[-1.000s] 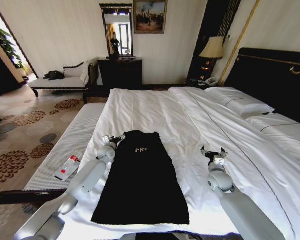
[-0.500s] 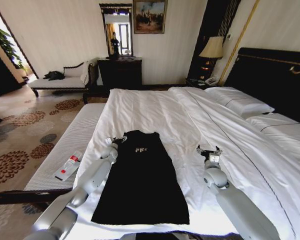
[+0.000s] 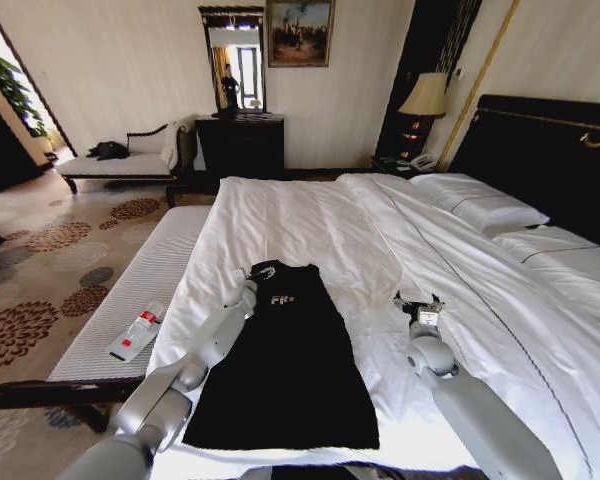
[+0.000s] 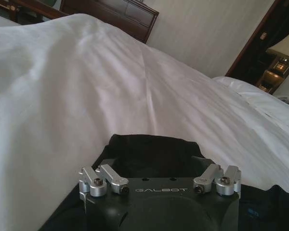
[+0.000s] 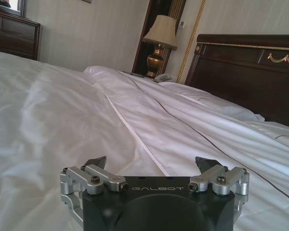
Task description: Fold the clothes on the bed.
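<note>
Left gripper (image 4: 160,175) low over black T-shirt (image 4: 154,154), apparently its collar end, white duvet (image 4: 86,96) beyond

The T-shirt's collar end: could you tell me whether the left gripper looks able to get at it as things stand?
Probably yes. The left gripper sits open right at the collar end of the black T-shirt, which lies flat on the bed with nothing between them.

Bright, even room light w/ daylight glare left of the chaise (image 3: 130,160). Lamp (image 3: 423,98) by the bed is unlit. Wide-angle bending at edges.
</note>
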Controlling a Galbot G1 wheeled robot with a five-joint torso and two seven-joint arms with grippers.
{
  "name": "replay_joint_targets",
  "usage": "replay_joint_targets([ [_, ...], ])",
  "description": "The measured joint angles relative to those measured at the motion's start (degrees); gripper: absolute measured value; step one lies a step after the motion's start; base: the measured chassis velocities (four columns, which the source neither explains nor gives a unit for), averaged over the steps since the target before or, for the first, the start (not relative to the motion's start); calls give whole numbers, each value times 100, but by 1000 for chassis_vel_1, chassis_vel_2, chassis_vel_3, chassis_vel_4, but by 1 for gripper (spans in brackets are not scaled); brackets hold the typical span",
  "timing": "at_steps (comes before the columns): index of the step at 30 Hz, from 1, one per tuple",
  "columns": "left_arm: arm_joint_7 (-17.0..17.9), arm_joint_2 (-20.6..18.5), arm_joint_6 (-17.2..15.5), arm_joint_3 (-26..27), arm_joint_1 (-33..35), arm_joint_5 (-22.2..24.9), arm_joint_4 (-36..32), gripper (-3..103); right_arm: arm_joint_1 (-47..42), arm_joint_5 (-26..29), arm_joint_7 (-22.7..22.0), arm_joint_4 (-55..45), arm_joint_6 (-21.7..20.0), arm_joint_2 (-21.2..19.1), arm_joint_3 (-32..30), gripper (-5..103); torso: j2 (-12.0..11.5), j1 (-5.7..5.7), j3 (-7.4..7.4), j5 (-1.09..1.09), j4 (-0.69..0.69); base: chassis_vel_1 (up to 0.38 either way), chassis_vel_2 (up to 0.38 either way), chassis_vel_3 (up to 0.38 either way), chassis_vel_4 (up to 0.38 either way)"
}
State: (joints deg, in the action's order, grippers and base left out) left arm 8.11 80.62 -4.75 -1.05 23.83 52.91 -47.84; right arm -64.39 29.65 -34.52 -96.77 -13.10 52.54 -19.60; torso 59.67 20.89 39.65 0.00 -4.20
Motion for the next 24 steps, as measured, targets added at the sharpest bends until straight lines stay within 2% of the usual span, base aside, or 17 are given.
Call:
replay_joint_targets([
  [2, 30, -78, -3, 2, -12, -8, 1, 76, 21, 4, 0, 3, -2, 1, 3, 100, 0, 0, -1, 0, 1, 0, 0, 0, 0],
  [5, 33, -166, -3, 2, -30, -9, -2, 76, 43, 6, -1, 2, -7, 14, 23, 100, 0, 0, 0, 0, 1, 0, 0, 0, 0],
  [6, 35, -216, -3, 4, -41, -9, -7, 72, 47, 7, -3, 3, -10, 25, 39, 100, 0, 1, 0, 0, 2, 0, 0, 0, 0],
  [8, 36, -263, -2, 3, -69, -41, 26, 80, 35, 6, -6, -2, -15, 37, 42, 100, 0, 0, -1, 0, 2, 0, 0, 0, 0],
  [14, -5, -178, -1, 8, -93, -173, 302, 88, 17, 16, -23, -52, -20, 19, 24, 100, 0, 0, 0, 0, 1, 0, 0, 0, 0],
  [20, -10, -43, -30, 33, -85, -175, 344, 91, -8, 45, -38, -86, -24, -14, -22, 100, 0, 0, 0, 0, 1, 0, 0, 0, 0],
  [23, -11, -9, -37, 33, -84, -207, 360, 79, -29, 48, -42, -97, -24, -17, -50, 100, 0, 0, -1, 0, 0, 0, 0, 0, 0],
  [24, -11, -9, -37, 33, -84, -207, 360, 79, -29, 48, -42, -97, -24, -17, -50, 100, 0, 0, -1, 0, 0, 0, 0, 0, 0],
])
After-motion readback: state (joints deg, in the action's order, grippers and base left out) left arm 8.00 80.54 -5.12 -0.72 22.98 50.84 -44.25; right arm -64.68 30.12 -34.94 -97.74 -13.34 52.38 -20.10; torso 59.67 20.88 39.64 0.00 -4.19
